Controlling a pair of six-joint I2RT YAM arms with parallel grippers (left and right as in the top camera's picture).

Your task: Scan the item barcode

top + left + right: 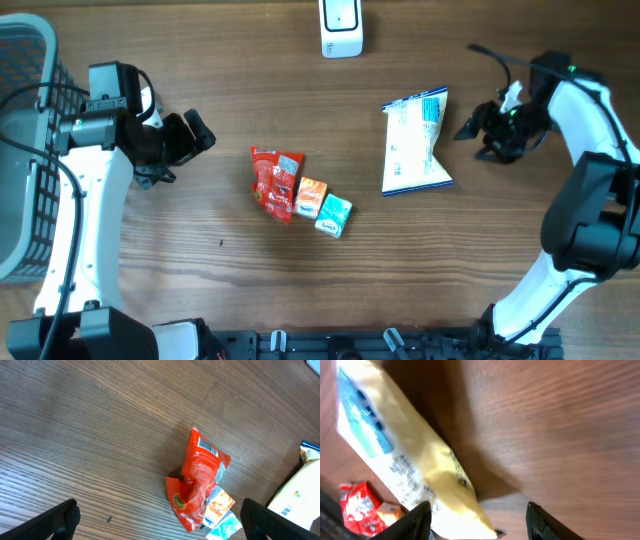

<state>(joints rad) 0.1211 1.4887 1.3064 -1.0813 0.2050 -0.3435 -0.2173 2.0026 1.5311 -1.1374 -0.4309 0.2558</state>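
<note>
**Right claw** [477,522]: two dark, matte fingers standing apart with nothing clamped. In the right wrist view one corner of the bag reaches into the gap between them. From overhead the claw sits just beside the bag's right edge, apart from it.

**White and blue crinkled plastic bag** [412,145]: count, one.
- Shape and print: a flat, pillow-shaped pouch with glossy, creased film. The body is pale, with blue print at one end and a thin blue border at the other.
- Position: it lies flat on the table, right of centre, between the central cluster of packets and the right arm.
- Orientation: the long axis runs from the far edge toward the near edge. The blue-printed end points away toward the far edge and leans slightly to the robot's right.

**White plastic scanner** [341,25]: count, one. A smooth, rounded box at the far edge of the table, well apart from the bag.

**Red crumpled foil packet** [200,480]: count, one. It is shiny and wrinkled and shows a barcode panel at its upper end. It sits at the table's centre.

**Small orange packet** [312,192]: count, one. It is blocky and touches the red packet.

**Small teal packet** [335,215]: count, one. It is blocky and touches the orange one on the near side.

**Left claw** [185,150]: black fingers spread wide and holding nothing, left of the cluster and well apart from it.

**Grey plastic basket** [25,150]: count, one, at the left edge.

**Dark wood-grain table** [300,290]: count, one, bearing all of the above.
</note>
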